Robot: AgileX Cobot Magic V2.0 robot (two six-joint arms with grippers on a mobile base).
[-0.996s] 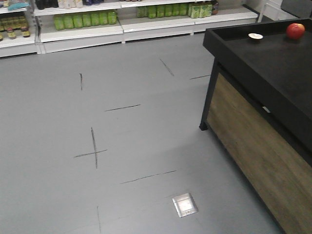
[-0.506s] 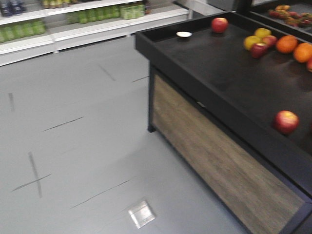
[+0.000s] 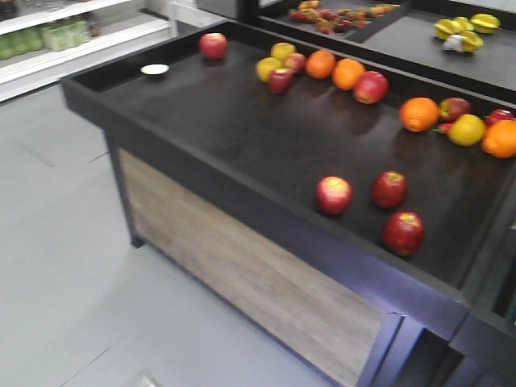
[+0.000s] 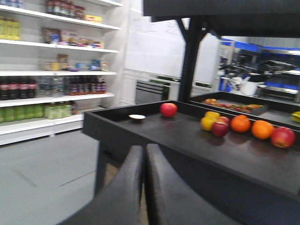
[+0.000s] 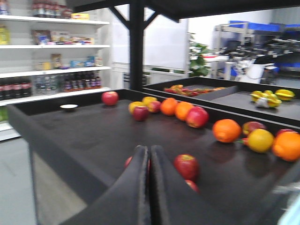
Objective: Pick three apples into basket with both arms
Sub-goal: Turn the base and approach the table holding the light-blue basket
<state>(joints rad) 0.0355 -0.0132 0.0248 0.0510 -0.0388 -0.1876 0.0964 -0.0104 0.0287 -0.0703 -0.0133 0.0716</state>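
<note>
Three dark-red apples lie near the front edge of the black display table (image 3: 234,129): one (image 3: 334,194) on the left, one (image 3: 389,189) beside it, one (image 3: 403,233) nearest the rim. In the right wrist view my right gripper (image 5: 149,149) is shut and empty, pointing at them; one apple (image 5: 186,166) shows just right of the fingers and the others are partly hidden behind them. My left gripper (image 4: 144,147) is shut and empty, short of the table's left end. The basket's edge is just in view at the lower right of the right wrist view.
Further back on the table lie oranges (image 3: 419,114), yellow apples (image 3: 466,129), more red apples (image 3: 213,45) and a small white dish (image 3: 155,70). A second fruit tray (image 3: 419,32) stands behind. Store shelves with bottles (image 4: 51,86) line the left wall across grey floor (image 3: 56,266).
The front view has swung right across the floor. The display table now fills it, and the three front apples have come into sight.
</note>
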